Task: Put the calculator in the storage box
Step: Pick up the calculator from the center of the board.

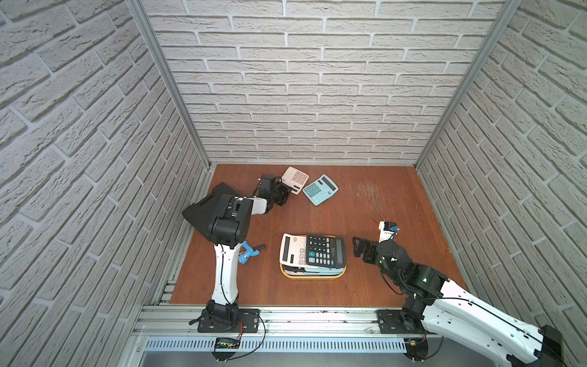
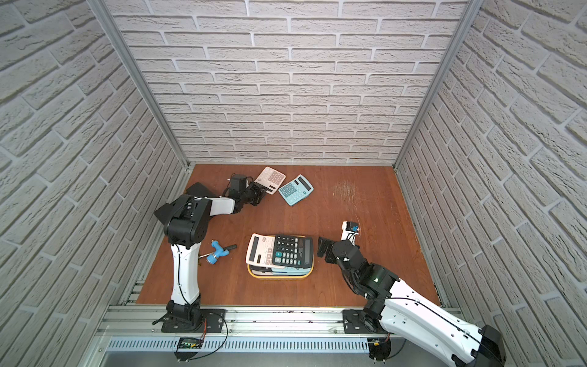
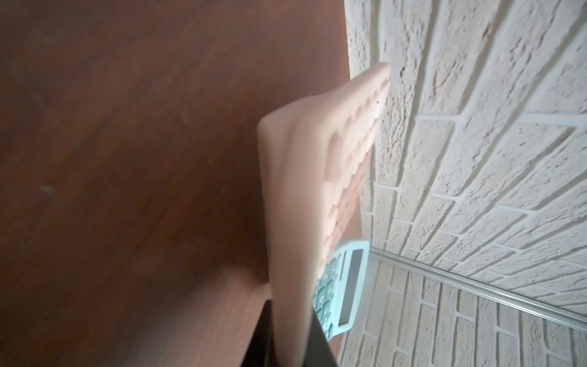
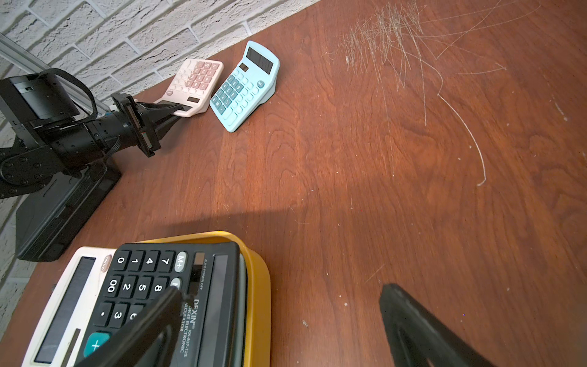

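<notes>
A pink calculator point(image 1: 298, 178) lies at the back of the table near the wall, and my left gripper point(image 1: 287, 191) is shut on its near edge. The left wrist view shows that pink calculator point(image 3: 301, 190) pinched between the black fingers point(image 3: 317, 343). The yellow storage box point(image 1: 313, 277) stands at the middle front. It holds a stack of calculators, with a black calculator point(image 1: 325, 251) and a white one point(image 1: 292, 251) on top. My right gripper point(image 1: 359, 249) stands open just right of the box, nothing between its fingers point(image 4: 409, 324).
A light blue calculator point(image 1: 320, 189) lies right beside the pink one. A black moulded case point(image 1: 203, 209) lies at the left edge under my left arm. A blue-handled tool point(image 1: 249, 251) lies left of the box. The brick back wall point(image 1: 301, 127) rises close behind the calculators.
</notes>
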Robot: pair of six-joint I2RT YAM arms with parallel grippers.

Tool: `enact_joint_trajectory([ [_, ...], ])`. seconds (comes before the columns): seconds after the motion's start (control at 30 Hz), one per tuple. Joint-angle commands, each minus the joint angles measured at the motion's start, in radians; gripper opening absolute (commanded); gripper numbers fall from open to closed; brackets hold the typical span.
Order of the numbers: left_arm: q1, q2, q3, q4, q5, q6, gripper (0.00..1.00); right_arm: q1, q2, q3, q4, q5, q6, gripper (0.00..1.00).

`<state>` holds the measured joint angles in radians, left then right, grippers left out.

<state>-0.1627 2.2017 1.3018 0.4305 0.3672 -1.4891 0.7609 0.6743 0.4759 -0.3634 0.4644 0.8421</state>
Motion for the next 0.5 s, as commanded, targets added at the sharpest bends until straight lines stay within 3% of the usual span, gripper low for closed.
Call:
enact_joint_trajectory([
  [0.0, 0.006, -0.035, -0.02, 0.01, -0.017, 0.023, 0.04, -0.006, -0.017, -0.025, 0.014, -0.01, 0.01, 1.0],
  [0.2, 0.009, -0.128, -0.043, -0.059, 0.01, 0.107, 0.0, -0.009, -0.035, -0.03, 0.007, -0.016, 0.011, 1.0],
  [0.47, 0.009, -0.286, -0.047, -0.224, 0.136, 0.288, 0.0, -0.018, -0.059, -0.026, -0.009, -0.018, -0.012, 1.0],
])
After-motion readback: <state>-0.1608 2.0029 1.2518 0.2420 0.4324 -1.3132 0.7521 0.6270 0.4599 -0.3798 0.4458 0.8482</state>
